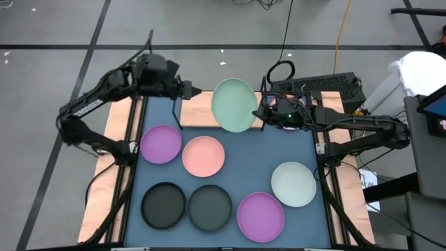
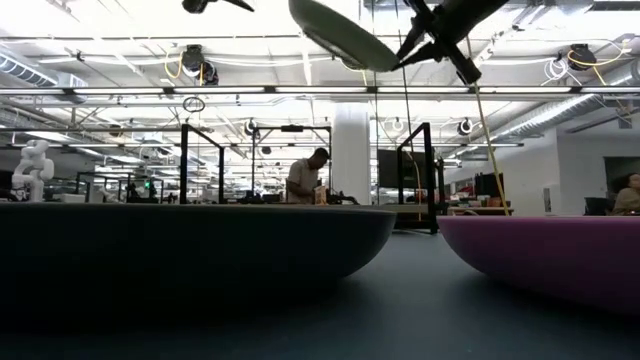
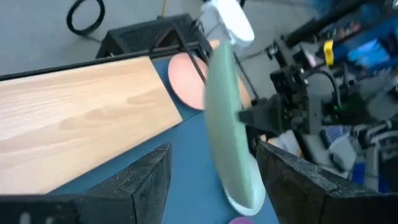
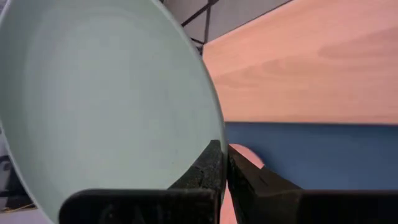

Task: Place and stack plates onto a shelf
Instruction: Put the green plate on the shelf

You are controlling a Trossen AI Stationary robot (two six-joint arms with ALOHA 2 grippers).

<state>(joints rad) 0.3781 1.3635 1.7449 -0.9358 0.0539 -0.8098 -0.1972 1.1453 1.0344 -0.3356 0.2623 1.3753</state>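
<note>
One mint green plate [image 1: 233, 104] is hanging in the air over the shelf [image 1: 202, 102], pinched by its rim in the right gripper [image 1: 263, 113], whose fingers are clamping thinly on the edge. It is tilting steeply — nearly on edge in the left wrist view. A pink plate [image 3: 186, 87] is lying beneath and beyond it. The left gripper [image 1: 197, 92] is hovering just across the plate from the right one, its fingers [image 3: 146, 180] standing wide apart and holding nothing. To do this step well, I judge the right wrist should be holding the plate steady for the left gripper to take — a rim pinch this slim could slip. Six other plates are waiting on the blue mat [image 1: 258, 164].
</note>
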